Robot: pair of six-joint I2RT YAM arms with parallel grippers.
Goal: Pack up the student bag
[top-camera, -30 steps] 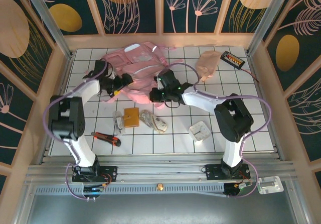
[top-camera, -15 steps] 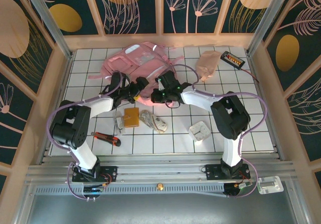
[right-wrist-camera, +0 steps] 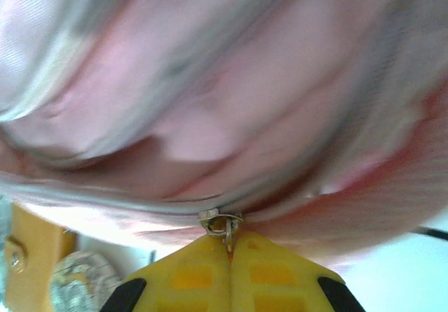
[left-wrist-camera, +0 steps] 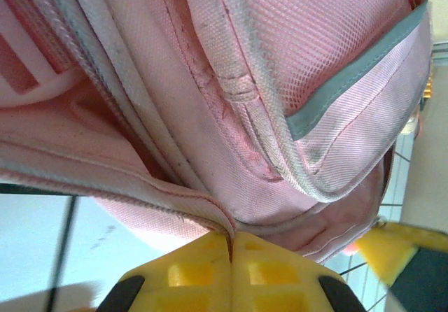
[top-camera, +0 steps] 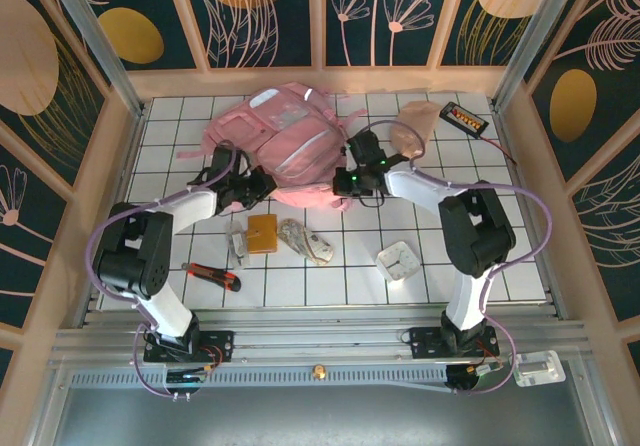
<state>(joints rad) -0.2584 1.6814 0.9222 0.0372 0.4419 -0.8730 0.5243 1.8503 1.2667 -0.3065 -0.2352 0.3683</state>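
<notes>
Arms are both stretched forward and bent inward toward the student bag (top-camera: 285, 141), which is laid at the far middle of the table (top-camera: 520, 251). The left gripper (top-camera: 258, 183) is squeezed tight on the bag's near left edge. The right gripper (top-camera: 348, 179) is closed on a zipper pull (right-wrist-camera: 222, 222) at the bag's near right edge.

1. Beyond the right gripper (right-wrist-camera: 229, 243), the student bag (right-wrist-camera: 210, 109) was smeared by blur; the lower end of the zip pull (right-wrist-camera: 222, 222) was hidden between the pads (right-wrist-camera: 189, 275).
2. Past the left gripper (left-wrist-camera: 231, 240), the bag ran off the top edge.
</notes>
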